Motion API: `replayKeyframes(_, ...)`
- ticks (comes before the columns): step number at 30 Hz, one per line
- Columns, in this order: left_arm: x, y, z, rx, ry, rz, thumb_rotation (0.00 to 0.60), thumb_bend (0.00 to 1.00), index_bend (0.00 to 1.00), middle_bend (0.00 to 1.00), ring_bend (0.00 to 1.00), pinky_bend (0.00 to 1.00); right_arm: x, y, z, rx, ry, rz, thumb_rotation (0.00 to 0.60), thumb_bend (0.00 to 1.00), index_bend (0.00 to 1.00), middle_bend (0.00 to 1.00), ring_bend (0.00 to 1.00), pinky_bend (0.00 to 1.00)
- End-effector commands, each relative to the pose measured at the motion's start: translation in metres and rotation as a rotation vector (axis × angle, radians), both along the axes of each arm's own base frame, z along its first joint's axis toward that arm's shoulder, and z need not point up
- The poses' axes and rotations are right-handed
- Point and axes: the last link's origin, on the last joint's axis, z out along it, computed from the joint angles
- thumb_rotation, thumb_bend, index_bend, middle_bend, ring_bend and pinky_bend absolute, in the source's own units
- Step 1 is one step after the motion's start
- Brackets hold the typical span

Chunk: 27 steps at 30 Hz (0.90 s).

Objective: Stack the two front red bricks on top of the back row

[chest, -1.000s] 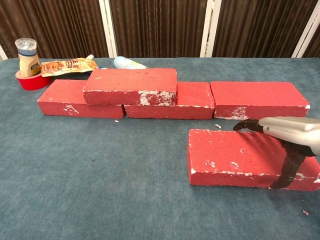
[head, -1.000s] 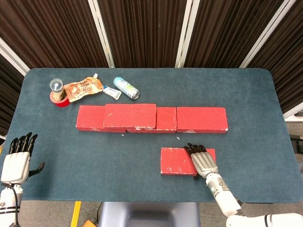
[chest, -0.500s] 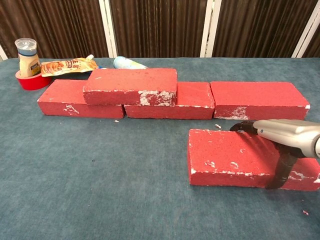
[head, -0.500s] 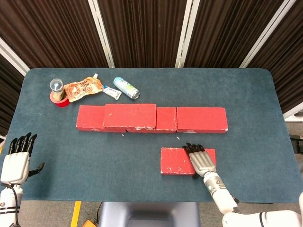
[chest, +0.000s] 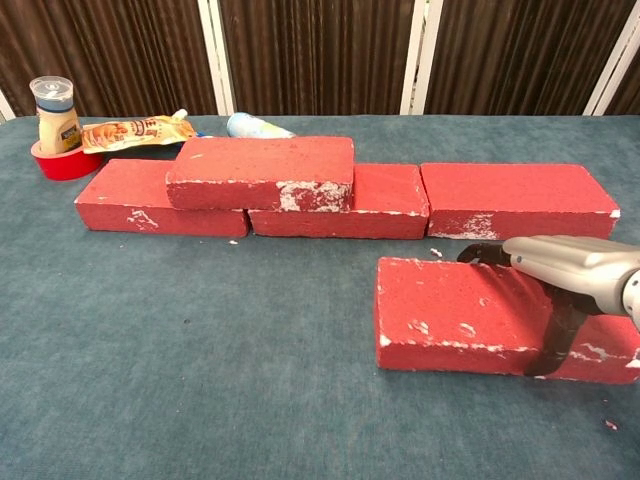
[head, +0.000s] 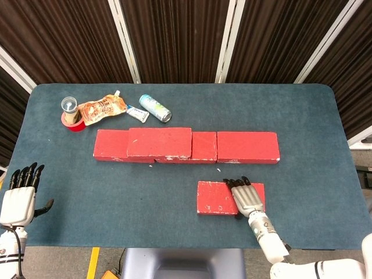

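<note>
You had one red brick (head: 159, 143) already stacked on the back row (head: 247, 147); the second front brick (head: 218, 198) lay on the table, with your right hand (head: 246, 196) clasping its right end, thumb against the near face; left hand (head: 20, 196) idle, fingers apart

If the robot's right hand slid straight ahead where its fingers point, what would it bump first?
Probably the rightmost back-row brick. The right hand points away across the front brick, toward it.
</note>
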Motion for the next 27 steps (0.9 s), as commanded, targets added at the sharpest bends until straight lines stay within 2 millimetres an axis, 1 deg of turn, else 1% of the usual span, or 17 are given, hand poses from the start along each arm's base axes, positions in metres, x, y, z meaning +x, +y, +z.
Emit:
replayKeyframes(1, 0.000, 0.000, 0.000, -0.002, 0.000, 0.001, 0.600, 0.24, 0.00, 0.00, 0.00, 0.00, 0.002, -0.001, 0.001, -0.015, -0.017, 0.005, 0.600, 0.11, 0.21, 0.31, 0.29, 0.00)
replayKeyframes(6, 0.000, 0.000, 0.000, -0.002, 0.000, 0.002, 0.600, 0.24, 0.00, 0.00, 0.00, 0.00, 0.008, -0.002, 0.007, -0.023, -0.035, 0.021, 0.600, 0.11, 0.22, 0.32, 0.29, 0.00)
replayKeyframes(11, -0.001, 0.000, 0.000, -0.007, 0.001, 0.011, 0.600, 0.24, 0.00, 0.00, 0.00, 0.00, 0.021, -0.014, 0.022, -0.031, -0.037, 0.065, 0.600, 0.11, 0.23, 0.35, 0.30, 0.00)
replayKeyframes(14, -0.001, 0.000, 0.000, -0.011, -0.003, 0.011, 0.600, 0.24, 0.00, 0.00, 0.00, 0.00, 0.032, -0.026, 0.038, -0.047, -0.028, 0.106, 0.600, 0.11, 0.23, 0.35, 0.31, 0.00)
replayKeyframes(18, 0.000, -0.001, 0.000, -0.009, -0.006, 0.009, 0.600, 0.24, 0.00, 0.00, 0.00, 0.00, 0.046, -0.051, 0.062, -0.078, 0.009, 0.149, 0.600, 0.12, 0.24, 0.35, 0.31, 0.00)
replayKeyframes(23, 0.000, 0.000, 0.000, -0.006, -0.011, 0.008, 0.600, 0.24, 0.00, 0.00, 0.00, 0.00, 0.053, -0.080, 0.088, -0.108, 0.067, 0.145, 0.600, 0.12, 0.24, 0.35, 0.31, 0.00)
replayKeyframes(27, -0.001, 0.000, 0.000, -0.011, -0.015, 0.009, 0.600, 0.24, 0.00, 0.00, 0.00, 0.00, 0.051, -0.099, 0.103, -0.129, 0.092, 0.122, 0.600, 0.12, 0.24, 0.35, 0.31, 0.00)
